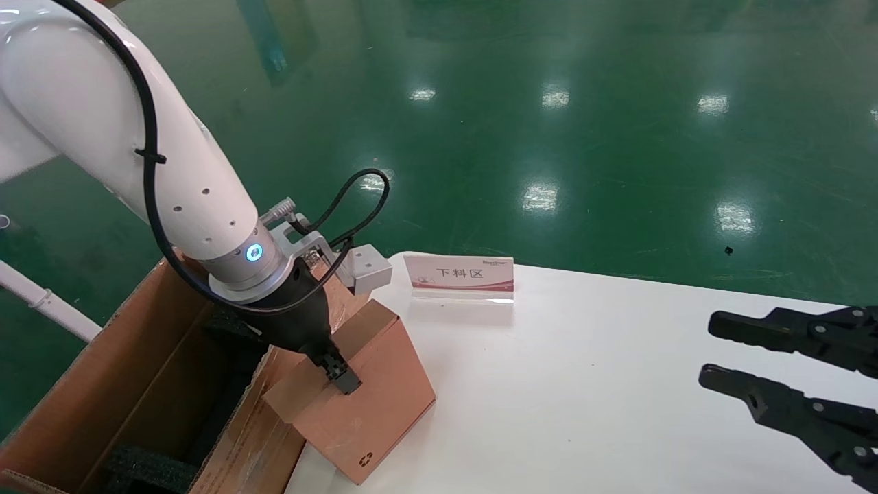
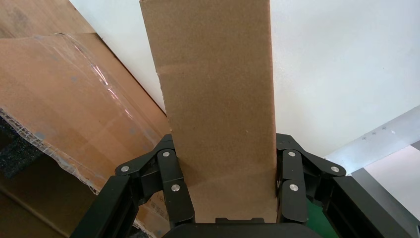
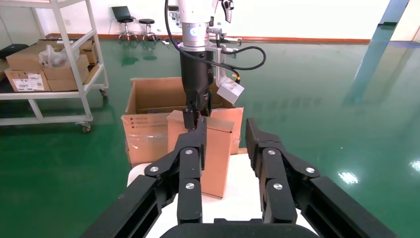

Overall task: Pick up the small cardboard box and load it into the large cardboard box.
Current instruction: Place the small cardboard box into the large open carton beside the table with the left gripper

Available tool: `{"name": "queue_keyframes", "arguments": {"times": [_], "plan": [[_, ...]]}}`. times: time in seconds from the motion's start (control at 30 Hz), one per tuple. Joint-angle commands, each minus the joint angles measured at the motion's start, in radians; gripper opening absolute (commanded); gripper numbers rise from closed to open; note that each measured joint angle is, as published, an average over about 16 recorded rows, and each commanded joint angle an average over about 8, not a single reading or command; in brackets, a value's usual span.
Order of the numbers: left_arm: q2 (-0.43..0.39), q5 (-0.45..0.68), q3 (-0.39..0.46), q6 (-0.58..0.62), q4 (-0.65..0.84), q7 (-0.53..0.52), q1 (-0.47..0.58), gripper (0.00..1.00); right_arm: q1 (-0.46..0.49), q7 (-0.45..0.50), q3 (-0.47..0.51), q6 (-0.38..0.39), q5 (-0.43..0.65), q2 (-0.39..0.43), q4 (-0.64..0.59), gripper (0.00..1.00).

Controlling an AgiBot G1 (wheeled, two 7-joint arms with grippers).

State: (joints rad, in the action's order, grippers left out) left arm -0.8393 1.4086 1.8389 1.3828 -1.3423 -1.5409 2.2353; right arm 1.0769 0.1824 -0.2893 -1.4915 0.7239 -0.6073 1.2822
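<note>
Small cardboard box gripped at the carton's edge

Fingers of the left gripper (image 1: 336, 374) close on the small cardboard box (image 1: 370, 405), one pad on each broad face, pinching it across its thin dimension near its upper edge. In the left wrist view the left gripper (image 2: 225, 186) shows both black fingers (image 2: 171, 186) pressed flat against the pinkish-brown cardboard, with the box running straight out from between them. The box hangs below the fingers, standing on edge and tilted, its lower corner with the small dark printed mark down at the white table (image 1: 617, 384); whether that corner touches the surface or rides just above it cannot be told.

Just beside the fingers, on the side away from the table, lies the large cardboard box (image 1: 137, 384), flaps open, black foam lining visible inside. Its near flap, covered with shiny clear tape, sits directly under the gripper body and close against the held box. The small box is outside the carton, at the table edge next to that flap.

Beyond the fingertips a white-and-red sign card (image 1: 459, 274) stands upright on the table, apart from the box.

The right gripper (image 1: 744, 363) hovers over the table's far side, well apart from the work, fingers partly open and holding nothing. Its wrist view looks between its fingers (image 3: 190, 163) toward the small cardboard box (image 3: 215, 148) and the carton (image 3: 148, 106).
</note>
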Motion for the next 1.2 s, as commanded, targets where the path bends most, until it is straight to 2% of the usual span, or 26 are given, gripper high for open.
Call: {"name": "queue_keyframes", "arguments": {"times": [0.03,0.2,0.43,0.6,0.7,0.87,1.07,1.2], "plan": [[-0.005,0.002,0.0,0.0,0.007,0.005,0.0,0.0,0.0,0.0,0.0,0.0,0.0,0.0,0.0,1.0],[0.021,-0.015,-0.049,0.029,0.013,0.023,0.115,0.0,0.0,0.0,0.0,0.0,0.0,0.0,0.0,1.0],[0.103,-0.019,-0.116,0.11,0.011,0.047,0.318,0.0,0.001,-0.001,-0.001,0.0,0.0,0.0,-0.001,1.0],[0.157,0.022,-0.116,0.184,0.028,0.093,0.46,0.0,0.001,-0.001,-0.001,0.0,-0.001,0.0,-0.001,1.0],[0.177,0.05,-0.07,0.208,0.043,0.13,0.532,0.0,0.001,-0.001,-0.001,0.0,-0.001,0.0,-0.001,1.0],[0.2,0.071,0.077,0.218,0.088,0.189,0.614,0.0,0.001,-0.001,-0.002,0.0,-0.001,0.0,-0.001,1.0],[0.207,0.059,0.266,0.217,0.172,0.238,0.644,0.0,0.001,-0.001,-0.002,0.0,-0.001,0.001,-0.001,1.0],[0.205,0.022,0.36,0.212,0.227,0.257,0.64,0.0,0.001,-0.001,-0.002,0.0,-0.001,0.001,-0.001,1.0]]}}
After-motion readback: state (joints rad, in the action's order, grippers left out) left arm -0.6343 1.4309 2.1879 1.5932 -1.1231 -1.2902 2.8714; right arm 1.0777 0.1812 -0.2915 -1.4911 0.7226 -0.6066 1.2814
